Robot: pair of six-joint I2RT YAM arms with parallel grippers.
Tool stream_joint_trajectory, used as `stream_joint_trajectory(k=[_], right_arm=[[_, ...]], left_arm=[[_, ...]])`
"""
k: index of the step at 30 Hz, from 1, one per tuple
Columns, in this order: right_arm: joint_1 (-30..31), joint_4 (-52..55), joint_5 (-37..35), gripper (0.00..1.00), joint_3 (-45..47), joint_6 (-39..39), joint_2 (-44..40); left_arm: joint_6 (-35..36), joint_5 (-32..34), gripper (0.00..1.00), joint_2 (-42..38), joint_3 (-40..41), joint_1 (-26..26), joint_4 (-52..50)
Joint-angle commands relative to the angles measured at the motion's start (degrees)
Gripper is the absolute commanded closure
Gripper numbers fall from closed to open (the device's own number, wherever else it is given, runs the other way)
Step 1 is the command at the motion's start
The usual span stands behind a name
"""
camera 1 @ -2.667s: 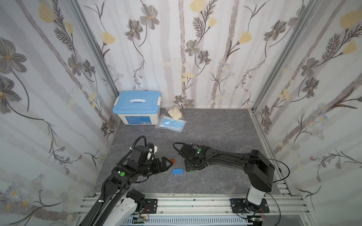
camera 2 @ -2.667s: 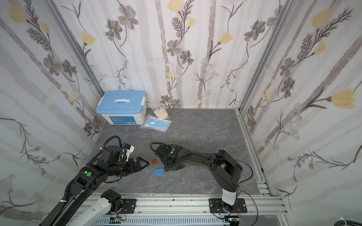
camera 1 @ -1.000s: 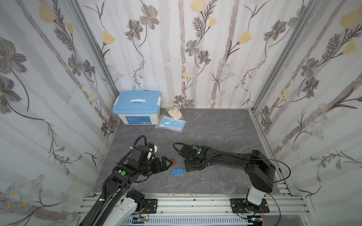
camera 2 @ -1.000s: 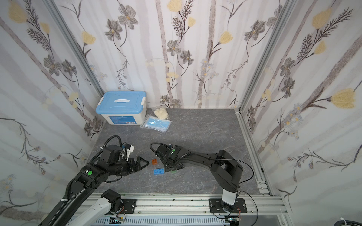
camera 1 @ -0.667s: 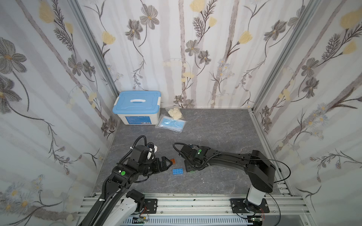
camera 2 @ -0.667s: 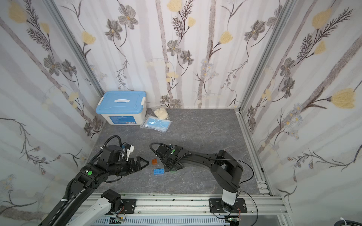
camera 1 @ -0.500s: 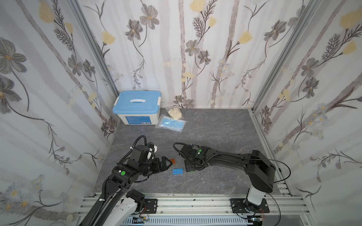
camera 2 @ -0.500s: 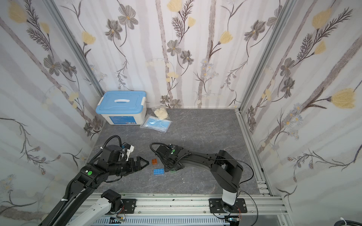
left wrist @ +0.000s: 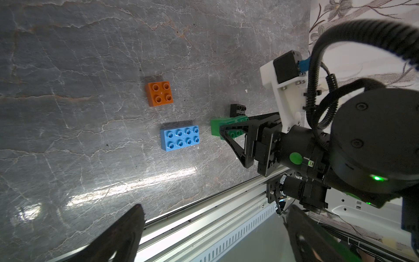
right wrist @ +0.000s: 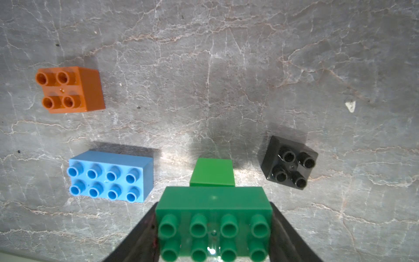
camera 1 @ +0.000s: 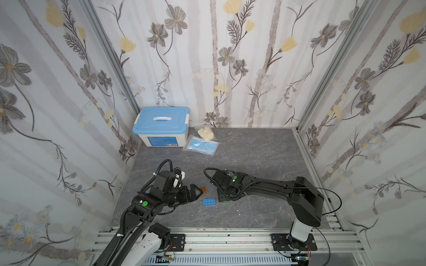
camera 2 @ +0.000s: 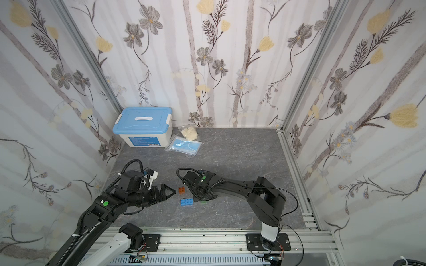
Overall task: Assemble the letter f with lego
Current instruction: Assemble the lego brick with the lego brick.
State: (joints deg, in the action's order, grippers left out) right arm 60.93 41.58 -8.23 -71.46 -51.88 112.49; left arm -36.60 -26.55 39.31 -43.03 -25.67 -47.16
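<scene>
Counting the studded plastic bricks, five are found on or over the grey marbled tabletop (right wrist: 226,68), two of them green and none joined, so the letter f is not yet formed. A square orange four-stud brick (right wrist: 68,89) and a longer light-blue eight-stud brick (right wrist: 108,177) are set studs up, near each other but apart, between the two grippers. A square glossy black four-stud brick (right wrist: 289,162) is laid slightly turned just beside the right gripper (right wrist: 214,211), whose two black fingers are pressed against the ends of a dark-green eight-stud brick (right wrist: 213,217). A paler green face is seen beyond it, and it belongs to another brick. The left gripper (left wrist: 213,215) is spread wide with nothing between its fingers. The black brick is shown by the wrist views only. In both top views it is hidden under the right arm, and only a sliver of green is seen there. One blue-lidded white box (camera 1: 161,129) is shown by the top views alone, at the back wall.
</scene>
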Motion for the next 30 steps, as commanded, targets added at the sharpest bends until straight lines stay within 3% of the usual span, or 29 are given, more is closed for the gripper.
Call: stream_joint_trajectory(k=[1, 17, 30], right_arm=[[0.24, -0.47, 1.73, 0.42, 1.53, -1.12, 1.26], [0.39, -3.89, -0.28, 0.41, 3.70, 1.96, 0.28], [0.95, -3.00, -1.03, 0.42, 3.93, -0.77, 0.68]], left_arm=[[0.21, 0.35, 0.00, -0.16, -0.12, 0.09, 0.64], [0.17, 0.53, 0.00, 0.02, -0.12, 0.09, 0.62], [0.12, 0.57, 0.00, 0.42, -0.09, 0.18, 0.58]])
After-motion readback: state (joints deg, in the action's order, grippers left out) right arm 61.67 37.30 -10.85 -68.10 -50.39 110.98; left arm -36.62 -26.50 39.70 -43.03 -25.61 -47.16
